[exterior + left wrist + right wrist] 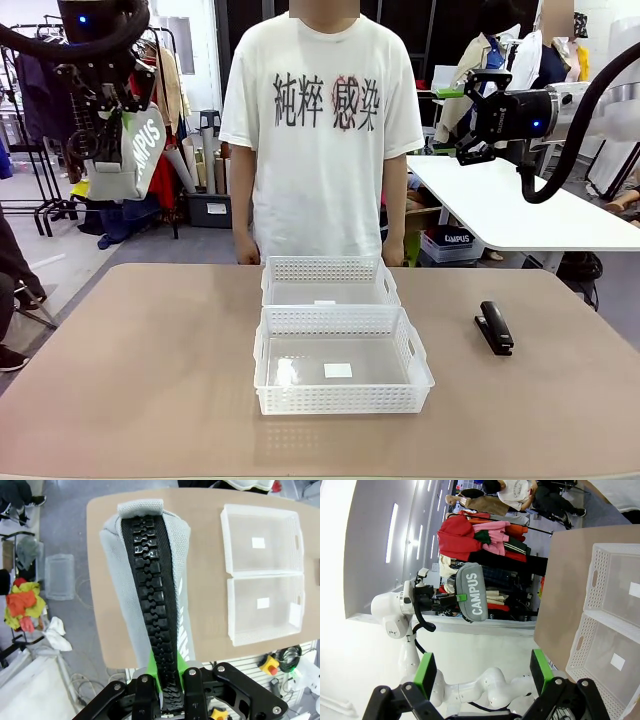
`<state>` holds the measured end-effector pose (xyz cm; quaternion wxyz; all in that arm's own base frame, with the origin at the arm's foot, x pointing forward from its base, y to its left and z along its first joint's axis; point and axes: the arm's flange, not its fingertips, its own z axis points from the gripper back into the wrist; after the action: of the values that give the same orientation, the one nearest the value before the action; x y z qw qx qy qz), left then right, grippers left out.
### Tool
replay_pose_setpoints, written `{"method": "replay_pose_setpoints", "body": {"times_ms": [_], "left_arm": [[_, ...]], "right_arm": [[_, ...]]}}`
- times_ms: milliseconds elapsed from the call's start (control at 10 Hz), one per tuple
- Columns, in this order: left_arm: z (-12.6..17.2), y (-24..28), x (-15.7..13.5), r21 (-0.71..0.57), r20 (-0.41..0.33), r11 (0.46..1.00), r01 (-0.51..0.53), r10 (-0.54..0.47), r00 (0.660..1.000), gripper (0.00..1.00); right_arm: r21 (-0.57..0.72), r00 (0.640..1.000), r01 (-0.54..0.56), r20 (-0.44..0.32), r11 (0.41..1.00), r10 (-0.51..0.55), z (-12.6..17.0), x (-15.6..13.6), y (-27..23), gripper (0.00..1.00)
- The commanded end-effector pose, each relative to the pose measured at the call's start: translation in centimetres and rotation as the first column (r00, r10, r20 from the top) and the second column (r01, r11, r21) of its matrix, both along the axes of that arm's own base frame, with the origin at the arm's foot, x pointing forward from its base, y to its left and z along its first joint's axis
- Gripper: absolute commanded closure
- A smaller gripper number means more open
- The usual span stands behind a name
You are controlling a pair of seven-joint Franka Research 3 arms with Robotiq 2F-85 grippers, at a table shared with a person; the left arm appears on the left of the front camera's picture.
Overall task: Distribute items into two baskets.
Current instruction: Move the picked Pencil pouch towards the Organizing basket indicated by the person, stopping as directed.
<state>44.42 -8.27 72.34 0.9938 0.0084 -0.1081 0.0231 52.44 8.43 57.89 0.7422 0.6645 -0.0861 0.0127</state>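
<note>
1. L pincer clenched on pouch, high up, well left of baskets.
2. R pincer released, empty, high right of baskets.
3. Black stapler on desk, right of baskets.

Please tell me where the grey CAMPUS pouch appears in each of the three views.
Front view: the grey pouch, upper left, high in the air.
Left wrist view: the pouch fills the centre, black zipper toward the camera.
Right wrist view: the pouch, left of centre, far off, CAMPUS lettering readable.
Shared landmark: the two white baskets, side by side.
</note>
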Motion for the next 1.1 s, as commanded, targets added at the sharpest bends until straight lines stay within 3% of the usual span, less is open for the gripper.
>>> {"method": "replay_pose_setpoints", "body": {"times_ms": [0,1000], "left_arm": [[0.22,0.1,-0.2,-0.001,0.005,1.0,-0.002,0.002,1.0,1.0],[0.22,0.1,-0.2,-0.001,0.005,1.0,-0.002,0.002,1.0,1.0]], "right_arm": [[0.001,1.0,0.0,0.003,1.0,0.0,0.2,-0.03,0.01,0.0],[0.001,1.0,0.0,0.003,1.0,0.0,0.2,-0.03,0.01,0.0]]}}
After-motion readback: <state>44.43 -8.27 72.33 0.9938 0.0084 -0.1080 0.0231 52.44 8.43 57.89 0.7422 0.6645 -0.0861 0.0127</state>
